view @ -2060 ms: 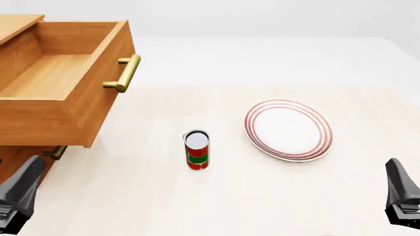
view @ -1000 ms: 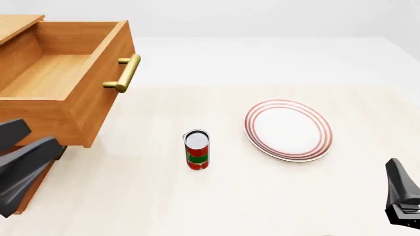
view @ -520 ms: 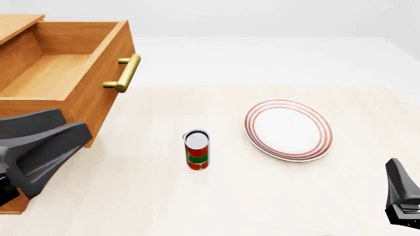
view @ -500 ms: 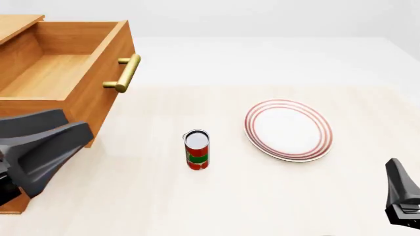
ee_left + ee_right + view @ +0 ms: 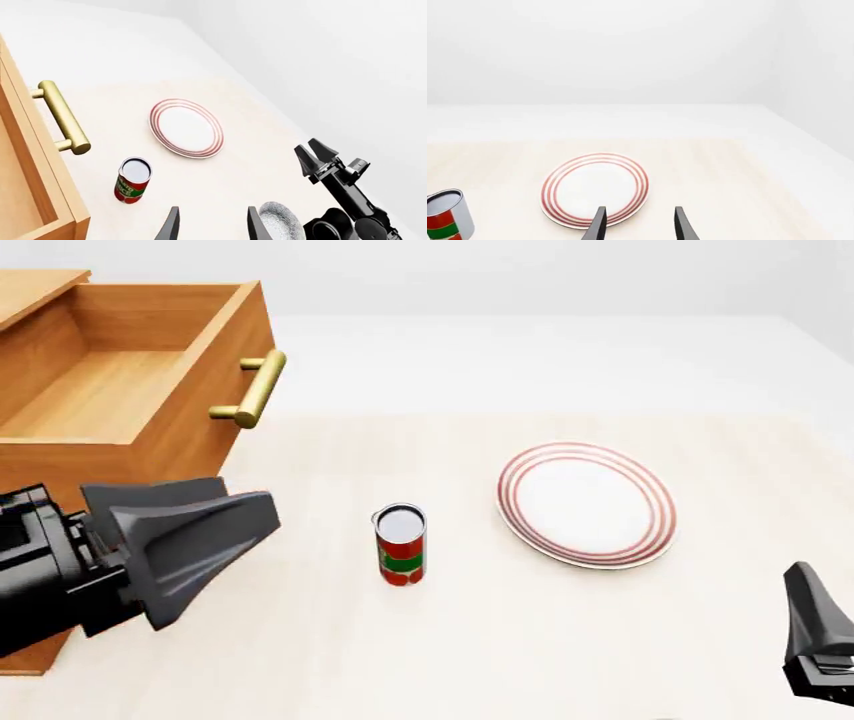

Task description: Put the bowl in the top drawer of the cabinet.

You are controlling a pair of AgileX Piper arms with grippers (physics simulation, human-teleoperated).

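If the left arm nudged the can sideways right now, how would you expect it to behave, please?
The can stands upright, taller than wide, so a high push would probably tip it. Once on its round side, it would likely roll, perhaps towards the plate. Its smooth side may slip in a loose grip.

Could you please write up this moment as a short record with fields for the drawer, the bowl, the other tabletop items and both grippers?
top drawer: pulled open, nothing visible inside
bowl: seen only in the left wrist view, near the right arm's base; out of the front view
can: upright, between drawer and plate
plate: flat on the table, bare
left gripper: open, beside the drawer front
right gripper: open, holding nothing
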